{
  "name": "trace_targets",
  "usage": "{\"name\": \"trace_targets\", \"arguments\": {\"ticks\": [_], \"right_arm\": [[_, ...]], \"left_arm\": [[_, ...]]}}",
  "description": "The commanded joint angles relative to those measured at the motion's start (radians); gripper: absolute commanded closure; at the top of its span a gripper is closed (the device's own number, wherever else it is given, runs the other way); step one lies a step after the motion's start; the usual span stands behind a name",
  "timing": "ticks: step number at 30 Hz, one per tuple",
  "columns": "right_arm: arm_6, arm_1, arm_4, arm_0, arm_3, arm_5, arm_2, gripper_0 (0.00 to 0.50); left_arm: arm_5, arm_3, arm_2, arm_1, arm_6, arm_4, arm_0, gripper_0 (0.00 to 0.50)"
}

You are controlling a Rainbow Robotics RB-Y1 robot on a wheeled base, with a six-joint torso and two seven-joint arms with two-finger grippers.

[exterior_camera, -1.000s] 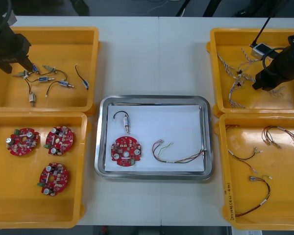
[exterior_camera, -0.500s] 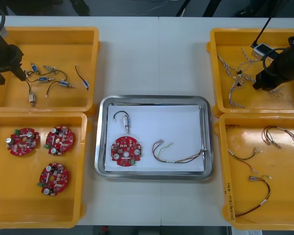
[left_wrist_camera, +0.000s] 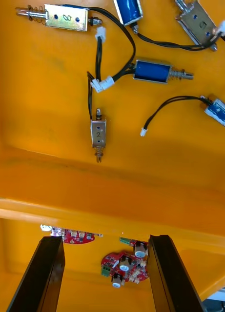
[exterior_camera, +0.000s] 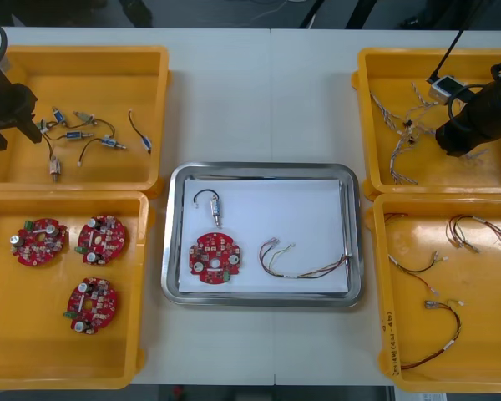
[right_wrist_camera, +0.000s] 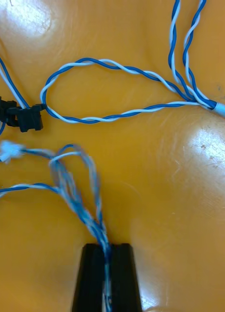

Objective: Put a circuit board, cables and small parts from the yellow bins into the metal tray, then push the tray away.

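Front view: the right gripper (exterior_camera: pixel 446 149) sits low in the far right bin (exterior_camera: pixel 364 117) among the blue-white cable (exterior_camera: pixel 401 144). It should lift slowly and straight up, so tangled loops shake loose before it swings to the tray (exterior_camera: pixel 174 251). The left gripper (exterior_camera: pixel 7 134) hangs over the far left bin (exterior_camera: pixel 100 52). Right wrist view: fingers (right_wrist_camera: pixel 92 278) clenched on a cable strand. Left wrist view: released, fingers wide apart above the parts (left_wrist_camera: pixel 98 134).

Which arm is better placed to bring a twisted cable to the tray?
Right: the right claw is shut on the twisted cable; the left claw hangs open near small metal parts.
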Motion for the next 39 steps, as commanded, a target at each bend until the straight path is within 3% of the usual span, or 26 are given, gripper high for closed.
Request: {"name": "trace_targets", "arguments": {"ticks": [1,8,24,33,35,39], "right_arm": [[0.039,-0.004,-0.009,0.021,-0.017,-0.012,0.014,0.5],[0.029,-0.021,0.001,0.021,-0.105,0.052,0.006,0.5],[0.026,-0.109,0.052,0.028,-0.31,0.459,-0.197,0.5],[0.01,-0.126,0.057,0.028,-0.474,0.669,-0.201,0.5],[0.007,-0.119,0.043,0.03,-0.52,0.733,-0.203,0.5],[0.004,-0.118,-0.017,0.03,-0.577,0.733,-0.201,0.5]], "left_arm": [[-0.036,0.041,-0.012,-0.013,-0.145,-0.025,-0.058,0.0],[-0.091,0.067,-0.051,-0.023,-0.149,-0.037,-0.057,0.0],[-0.235,0.181,-0.122,-0.07,-0.177,-0.053,-0.07,0.0],[-0.294,0.232,-0.16,-0.083,-0.195,-0.056,-0.077,0.0],[-0.308,0.247,-0.165,-0.088,-0.2,-0.056,-0.078,0.0],[-0.32,0.258,-0.177,-0.091,-0.207,-0.056,-0.078,0.0]]}}
